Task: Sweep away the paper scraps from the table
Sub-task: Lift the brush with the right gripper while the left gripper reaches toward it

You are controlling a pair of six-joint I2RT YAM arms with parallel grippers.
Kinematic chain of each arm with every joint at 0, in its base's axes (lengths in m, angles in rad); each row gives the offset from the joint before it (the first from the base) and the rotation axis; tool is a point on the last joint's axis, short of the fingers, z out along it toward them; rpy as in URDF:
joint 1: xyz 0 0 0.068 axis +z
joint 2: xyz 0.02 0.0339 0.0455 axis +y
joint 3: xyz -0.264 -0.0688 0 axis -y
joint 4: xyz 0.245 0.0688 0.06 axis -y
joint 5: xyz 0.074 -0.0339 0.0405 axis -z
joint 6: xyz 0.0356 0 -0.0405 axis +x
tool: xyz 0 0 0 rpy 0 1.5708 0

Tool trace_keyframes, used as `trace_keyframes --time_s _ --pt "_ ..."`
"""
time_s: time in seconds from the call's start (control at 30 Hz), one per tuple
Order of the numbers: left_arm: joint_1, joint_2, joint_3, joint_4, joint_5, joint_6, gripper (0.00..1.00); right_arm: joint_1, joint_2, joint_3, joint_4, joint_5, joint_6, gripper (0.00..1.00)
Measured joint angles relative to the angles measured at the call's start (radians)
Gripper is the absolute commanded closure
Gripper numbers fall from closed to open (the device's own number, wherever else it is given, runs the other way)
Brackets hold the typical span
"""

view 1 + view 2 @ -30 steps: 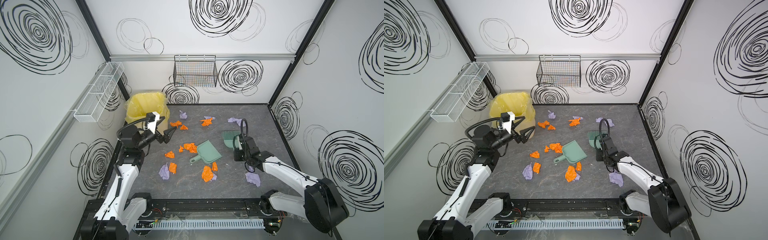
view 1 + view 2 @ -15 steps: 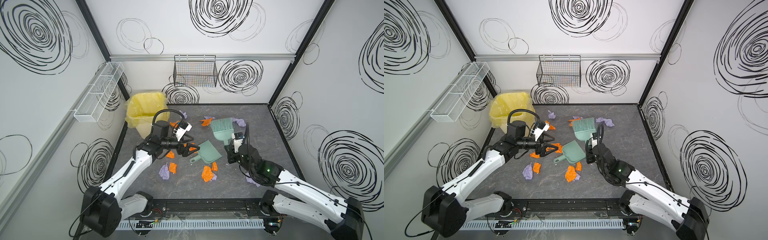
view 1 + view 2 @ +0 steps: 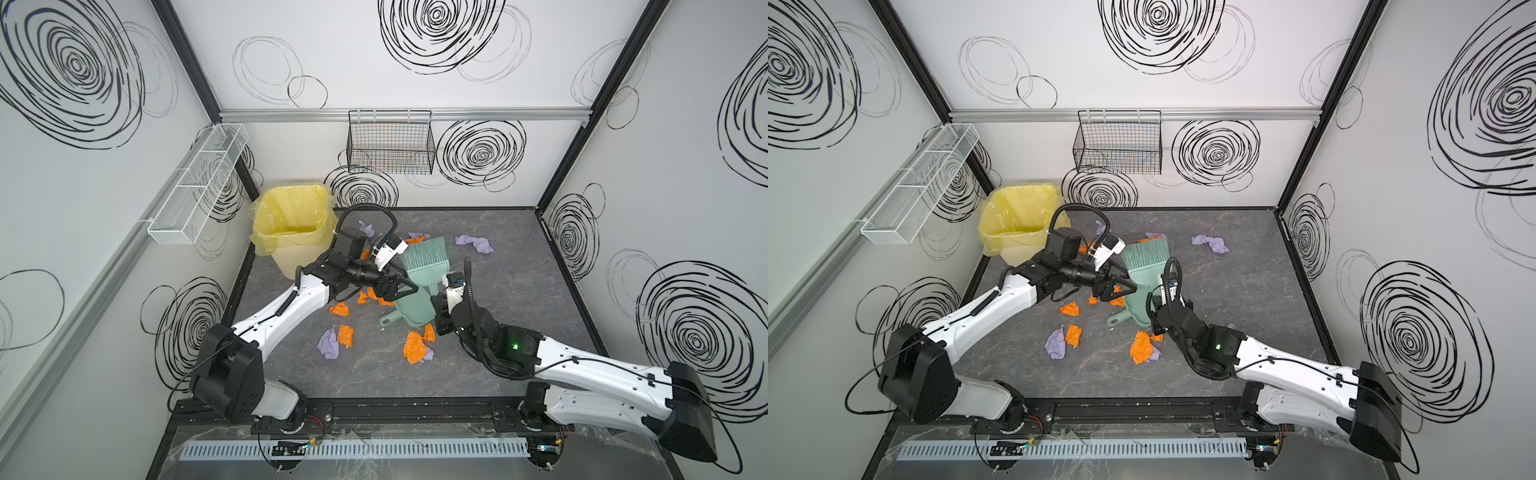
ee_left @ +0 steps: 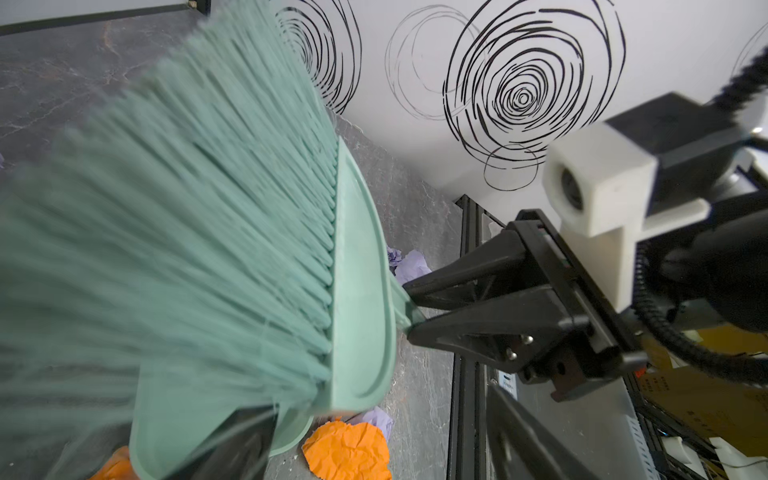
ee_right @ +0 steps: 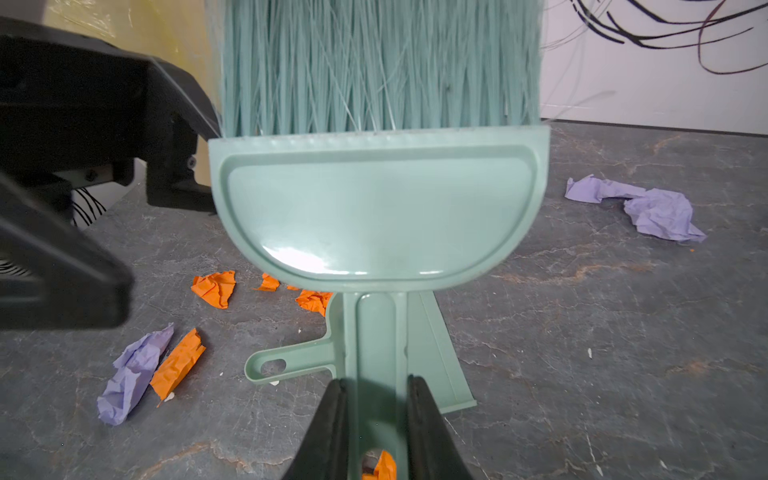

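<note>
Lying loose across the grey surface (image 3: 519,332), the paper scraps (image 3: 415,347) were spread in small clusters: orange and lavender pieces near the front, more orange ones beside the dustpan (image 3: 413,311), and one lavender piece well apart toward the back right. Thin and crumpled, they looked very light and soft, likely to skid or flutter ahead of bristles rather than resist, so they wanted sweeping, not pinching. The mint-green dustpan lay flat among them. Over it the brush (image 5: 378,208) pointed its bristles toward the back wall, with the right hand (image 5: 376,384) clamped on its stiff handle, a sound place to hold. The left hand (image 3: 401,291) hovered beside the brush with its fingers apart; whether it touched the brush could not be told. A yellow-lined bin (image 3: 291,224) stood in the back left corner.
</note>
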Motion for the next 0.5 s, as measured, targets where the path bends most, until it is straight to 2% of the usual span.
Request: trace_keyframes --time_s 0.27,0.4,0.5 --pt "0.000 0.035 0.017 -0.016 -0.006 -0.002 0.26 0.029 0.054 0.017 0.045 0.013 0.000 0.81" --pt "0.000 0.038 0.032 -0.014 -0.006 -0.015 0.32 0.033 0.077 0.019 0.055 0.013 0.000 0.81" --pt "0.000 0.038 0.035 -0.008 -0.006 -0.024 0.41 0.036 0.091 0.019 0.062 0.013 0.000 0.81"
